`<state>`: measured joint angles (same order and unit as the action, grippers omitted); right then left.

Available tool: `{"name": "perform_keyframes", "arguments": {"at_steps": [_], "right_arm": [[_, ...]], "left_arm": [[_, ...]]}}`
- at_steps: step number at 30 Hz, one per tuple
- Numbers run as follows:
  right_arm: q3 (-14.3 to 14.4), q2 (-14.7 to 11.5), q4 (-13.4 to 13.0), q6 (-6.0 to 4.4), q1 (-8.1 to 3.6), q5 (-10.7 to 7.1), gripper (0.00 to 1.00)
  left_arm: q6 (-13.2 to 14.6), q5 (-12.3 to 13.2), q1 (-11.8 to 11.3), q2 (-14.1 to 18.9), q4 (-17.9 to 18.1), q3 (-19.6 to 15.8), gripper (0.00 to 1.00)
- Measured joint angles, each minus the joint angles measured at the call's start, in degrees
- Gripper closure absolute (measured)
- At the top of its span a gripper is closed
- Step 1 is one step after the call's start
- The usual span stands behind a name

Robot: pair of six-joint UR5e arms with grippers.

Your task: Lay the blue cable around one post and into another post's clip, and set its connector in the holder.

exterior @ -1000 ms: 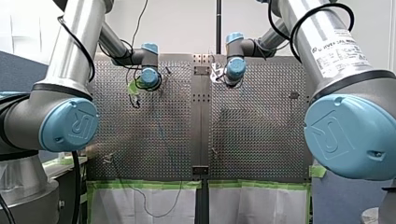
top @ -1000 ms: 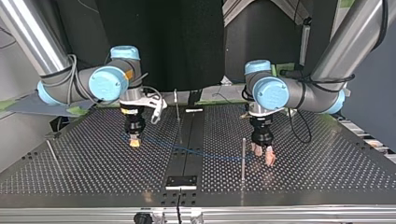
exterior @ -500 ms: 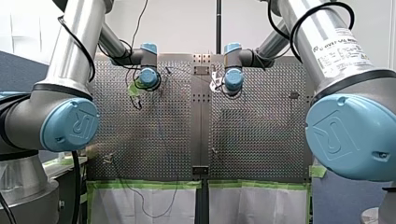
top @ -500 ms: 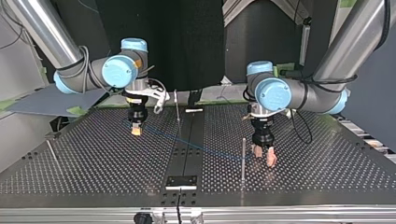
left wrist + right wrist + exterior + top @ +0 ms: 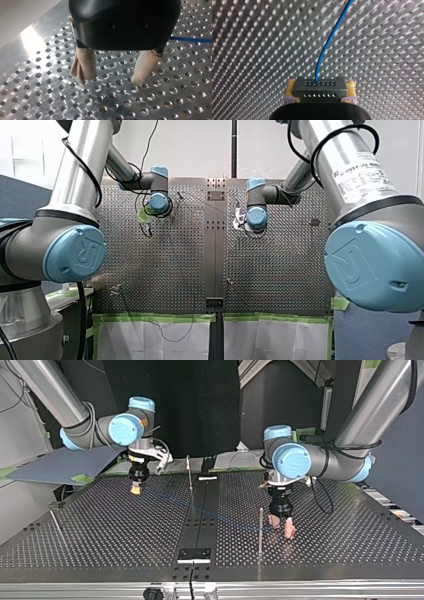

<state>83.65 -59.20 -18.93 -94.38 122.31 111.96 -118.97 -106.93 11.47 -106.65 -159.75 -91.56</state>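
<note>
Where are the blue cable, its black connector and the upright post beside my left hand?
blue cable (image 5: 330,40): right wrist view, midway along its visible run.
black connector (image 5: 315,89): right wrist view, centre of its face.
upright post (image 5: 260,532): top view, middle of its shaft.

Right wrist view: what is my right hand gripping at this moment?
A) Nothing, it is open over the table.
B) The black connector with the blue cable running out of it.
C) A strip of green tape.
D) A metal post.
B: the black connector sits clamped in my right hand, and the blue cable leaves its face and runs ahead over the perforated table.
</note>
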Motion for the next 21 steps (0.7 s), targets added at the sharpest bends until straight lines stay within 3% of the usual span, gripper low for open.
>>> {"name": "perform_keyframes", "arguments": {"at_steps": [5, 8, 11, 17, 21], "right_arm": [[2.56, 1.88, -2.55, 2.11, -0.60, -0.11, 1.00], [3.95, 3.21, -3.94, 2.46, -0.87, 0.25, 1.00], [5.24, 4.47, -5.23, 2.22, -1.07, 0.47, 1.00], [8.17, 7.40, -8.16, 0.70, -1.21, 0.64, 1.00], [10.19, 9.42, -10.17, 0.70, -1.44, 0.70, 1.00]], "left_arm": [[-0.15, 0.03, 0.06, 0.00, -0.03, 0.00, 0.00], [-0.19, 0.01, 0.01, 0.00, -0.09, 0.00, 0.00], [-0.17, -0.10, -0.01, 0.00, -0.12, 0.00, 0.00], [-0.08, -0.98, 0.03, 0.00, -0.44, 0.00, 0.00], [0.04, -2.67, 0.10, 0.00, -0.75, 0.00, 0.00]]}}
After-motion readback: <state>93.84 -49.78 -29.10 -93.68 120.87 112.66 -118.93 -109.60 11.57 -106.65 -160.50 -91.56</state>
